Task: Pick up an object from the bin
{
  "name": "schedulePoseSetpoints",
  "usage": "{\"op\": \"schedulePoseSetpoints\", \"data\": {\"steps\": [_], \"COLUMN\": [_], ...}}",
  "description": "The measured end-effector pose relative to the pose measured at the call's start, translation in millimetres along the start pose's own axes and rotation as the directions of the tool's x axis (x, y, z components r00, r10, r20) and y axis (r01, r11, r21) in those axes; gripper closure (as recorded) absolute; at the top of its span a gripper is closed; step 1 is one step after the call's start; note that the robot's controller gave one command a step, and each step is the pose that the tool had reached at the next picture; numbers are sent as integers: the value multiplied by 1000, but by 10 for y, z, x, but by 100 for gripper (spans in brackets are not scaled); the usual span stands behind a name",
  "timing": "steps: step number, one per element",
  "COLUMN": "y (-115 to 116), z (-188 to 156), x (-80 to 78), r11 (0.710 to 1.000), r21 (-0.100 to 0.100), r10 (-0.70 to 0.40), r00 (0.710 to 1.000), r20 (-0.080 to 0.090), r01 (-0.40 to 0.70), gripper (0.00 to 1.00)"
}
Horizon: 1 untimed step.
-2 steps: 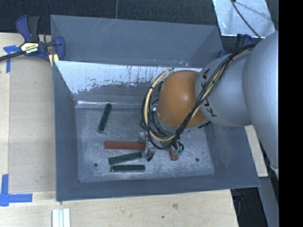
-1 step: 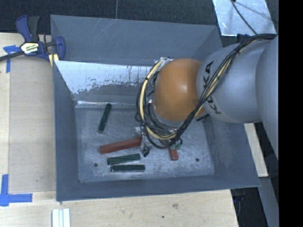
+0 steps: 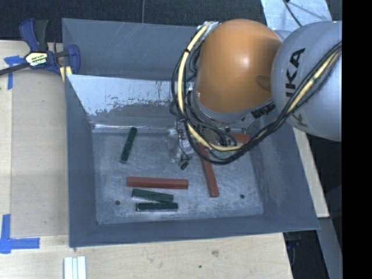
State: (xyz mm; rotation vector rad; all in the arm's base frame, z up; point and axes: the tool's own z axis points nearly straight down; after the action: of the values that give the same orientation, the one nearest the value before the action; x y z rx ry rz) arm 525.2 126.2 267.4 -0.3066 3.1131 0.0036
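My orange cover (image 3: 238, 65) bulges up closest to the lens, ringed by yellow and black cables (image 3: 186, 57) that loop down around my wrist. Below it my gripper (image 3: 182, 149) pokes out on the left side. It hangs low over the floor of the grey bin (image 3: 78, 156), near the foot of the back wall. I cannot tell whether it is apart or together, because it sits small among the cables.

The thing nearest to it is a slanted red-brown stick (image 3: 210, 180), just to its right and a little toward the front. The upper end of that stick runs under my wrist, and I cannot tell if we touch.

Off to the left, well apart from me, a tilted dark green stick (image 3: 128, 145) lies alone on the floor. Toward the front wall a long red-brown bar (image 3: 157, 183) lies flat and nearly level. Just in front of it lie two more dark pieces, close together: the upper green piece (image 3: 153, 195) and the lower green piece (image 3: 157, 206).
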Motion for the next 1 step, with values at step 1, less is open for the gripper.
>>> {"op": "schedulePoseSetpoints", "data": {"steps": [1], "y": [327], "z": [949], "x": [324], "r11": [991], "r21": [-2], "r10": [-137], "r00": [990], "r20": [-19], "r01": [137], "gripper": [100]}}
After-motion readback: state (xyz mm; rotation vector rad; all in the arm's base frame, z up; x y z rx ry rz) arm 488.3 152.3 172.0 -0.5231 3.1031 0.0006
